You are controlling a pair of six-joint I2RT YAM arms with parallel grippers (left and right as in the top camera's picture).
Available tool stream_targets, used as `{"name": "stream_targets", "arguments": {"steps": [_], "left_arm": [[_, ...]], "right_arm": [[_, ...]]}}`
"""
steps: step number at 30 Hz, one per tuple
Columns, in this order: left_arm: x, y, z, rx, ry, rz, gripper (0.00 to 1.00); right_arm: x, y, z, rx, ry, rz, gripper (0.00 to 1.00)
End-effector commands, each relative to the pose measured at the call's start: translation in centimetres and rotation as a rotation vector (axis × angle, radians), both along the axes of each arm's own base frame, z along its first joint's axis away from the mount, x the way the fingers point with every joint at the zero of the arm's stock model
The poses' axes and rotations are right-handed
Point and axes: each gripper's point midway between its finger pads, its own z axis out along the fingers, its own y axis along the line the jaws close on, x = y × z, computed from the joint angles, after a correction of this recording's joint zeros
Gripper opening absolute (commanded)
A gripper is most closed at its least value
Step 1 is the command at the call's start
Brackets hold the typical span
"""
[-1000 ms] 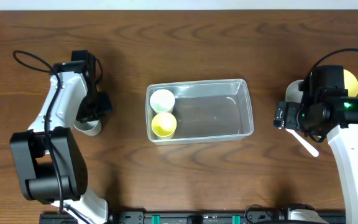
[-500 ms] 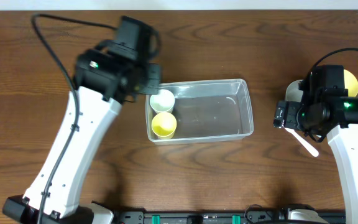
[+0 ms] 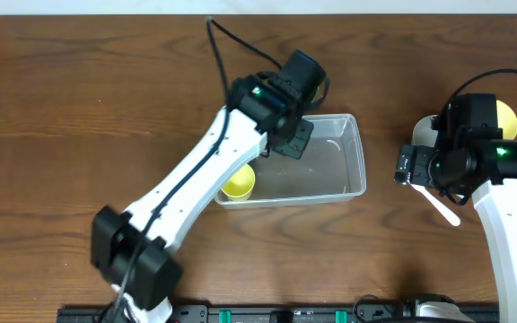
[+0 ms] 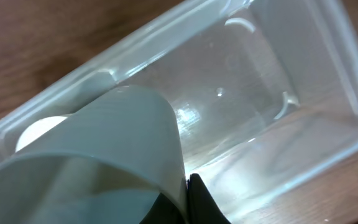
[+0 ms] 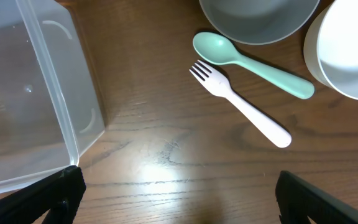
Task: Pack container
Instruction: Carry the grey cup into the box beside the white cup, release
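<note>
We've got the left jaws clamped on a pale cup (image 4: 92,155) over the container (image 4: 260,93), w/ right jaws wide & empty above the tabletop (image 5: 166,155) nr fork (image 5: 244,106) + spoon (image 5: 253,64).

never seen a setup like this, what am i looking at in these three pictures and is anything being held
Two robot arms work at a wooden table. One picture looks down from above; the other two come from cameras on the wrists. The left gripper holds a pale cup over the clear container, which has a yellow cup inside. The right gripper is open and empty, above a spoon, a fork, a grey bowl and a white bowl.
</note>
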Motion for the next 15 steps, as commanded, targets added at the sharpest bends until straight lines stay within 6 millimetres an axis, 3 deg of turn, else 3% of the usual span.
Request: {"name": "stream_targets", "arguments": {"steps": [1, 10, 15], "left_arm": [[0.6, -0.7, -1.5, 0.019, 0.025, -0.045, 0.06], [1.8, 0.5, -8.0, 0.116, 0.150, -0.020, 0.06], [2.6, 1.3, -9.1, 0.129, 0.161, -0.002, 0.08]], "right_arm": [[0.3, -0.4, 0.4, -0.012, -0.014, -0.007, 0.99], [0.3, -0.4, 0.4, -0.012, -0.012, -0.007, 0.99], [0.3, -0.4, 0.4, -0.012, -0.012, -0.007, 0.99]]}}
